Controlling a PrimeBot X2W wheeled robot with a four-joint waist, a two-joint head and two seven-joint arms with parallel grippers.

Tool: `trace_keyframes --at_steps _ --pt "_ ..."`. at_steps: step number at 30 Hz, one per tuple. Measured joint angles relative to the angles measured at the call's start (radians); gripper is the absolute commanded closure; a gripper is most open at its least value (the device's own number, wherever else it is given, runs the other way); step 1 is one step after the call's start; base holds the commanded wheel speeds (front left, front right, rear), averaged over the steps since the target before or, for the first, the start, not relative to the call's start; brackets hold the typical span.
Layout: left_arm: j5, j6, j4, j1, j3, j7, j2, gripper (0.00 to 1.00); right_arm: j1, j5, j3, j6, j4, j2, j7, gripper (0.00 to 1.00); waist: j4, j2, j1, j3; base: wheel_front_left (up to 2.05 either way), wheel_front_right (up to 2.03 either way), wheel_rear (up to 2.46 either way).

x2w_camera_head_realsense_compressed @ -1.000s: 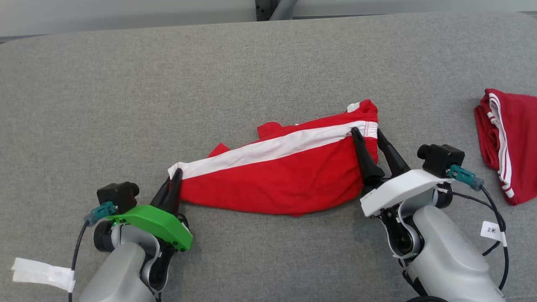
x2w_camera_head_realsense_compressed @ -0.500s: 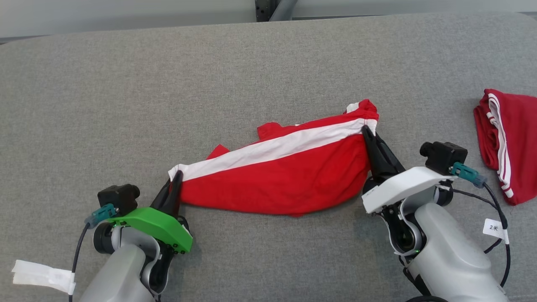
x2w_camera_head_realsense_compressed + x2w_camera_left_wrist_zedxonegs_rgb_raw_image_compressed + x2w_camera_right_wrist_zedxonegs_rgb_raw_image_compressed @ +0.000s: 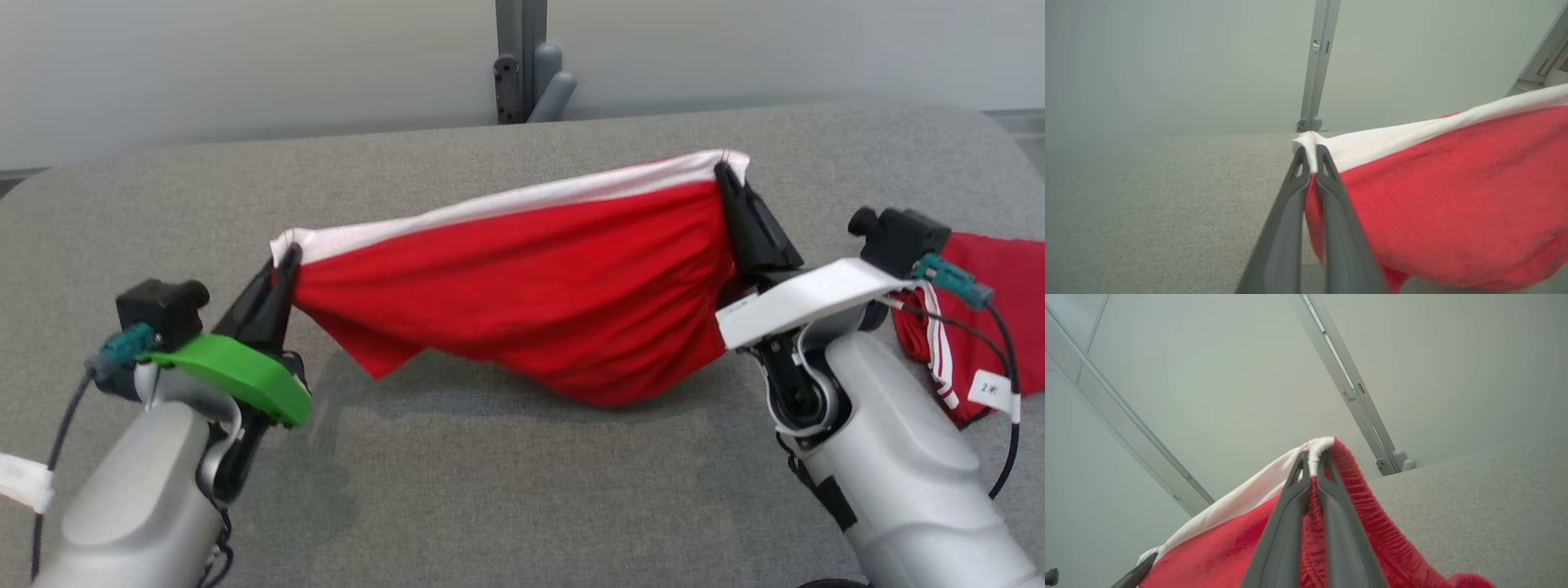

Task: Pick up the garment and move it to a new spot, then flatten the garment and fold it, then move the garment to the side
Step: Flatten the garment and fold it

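At centre-left, the left pincer (image 3: 284, 260) clamps one white-edged corner of the garment (image 3: 531, 286), hung mid-frame above the counter (image 3: 490, 490) (soft, light, likely to sag; corners suit gripping); at upper right, the right pincer (image 3: 725, 175) clamps the other.

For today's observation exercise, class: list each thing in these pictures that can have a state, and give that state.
Red garment, held up, stretched between both pincers, white stripe on top.
Left pincer, shut on one garment corner.
Right pincer, shut on the other corner.
Second garment, folded, lying on the grey surface.
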Motion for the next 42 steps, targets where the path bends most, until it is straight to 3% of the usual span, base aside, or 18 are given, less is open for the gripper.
trace_keyframes --at_steps 8,15,21,25,33,38,42 --pt "-0.027 -0.001 -0.092 -0.263 -0.075 0.041 0.159 1.00 -0.209 0.100 -0.013 0.000 -0.027 -0.058 0.039 1.00 0.001 0.0000 0.0000 -0.103 0.00 0.00 0.00" --pt "-0.065 -0.001 -0.116 -0.406 -0.141 0.125 0.219 1.00 -0.334 0.119 -0.035 0.001 0.038 -0.066 0.132 1.00 0.013 0.0000 0.0000 -0.111 0.00 0.00 0.00" --pt "-0.070 -0.001 -0.067 -0.523 -0.204 0.165 0.217 1.00 -0.478 0.082 -0.051 0.001 0.161 -0.050 0.222 1.00 0.022 0.0000 0.0000 -0.040 0.00 0.00 0.00" --pt "0.001 -0.001 -0.009 -0.652 -0.258 0.109 0.205 1.00 -0.623 0.021 -0.041 0.000 0.242 -0.045 0.224 1.00 0.027 0.0000 0.0000 0.042 0.00 0.00 0.00" --pt "0.152 -0.001 0.131 -0.983 -0.263 0.014 0.171 1.00 -0.950 -0.189 -0.031 0.001 0.402 -0.057 0.024 1.00 0.031 0.0000 0.0001 0.221 0.00 0.00 0.00" --pt "0.211 -0.001 0.061 -1.100 -0.164 0.002 0.144 1.00 -1.045 -0.326 -0.077 0.001 0.351 -0.073 0.001 1.00 0.036 0.0000 0.0002 0.305 0.00 0.00 0.00" --pt "0.235 -0.001 0.007 -1.019 -0.101 0.000 0.113 1.00 -0.971 -0.346 -0.055 0.000 0.300 -0.085 0.000 1.00 0.045 0.0000 0.0001 0.360 0.00 0.00 0.00"
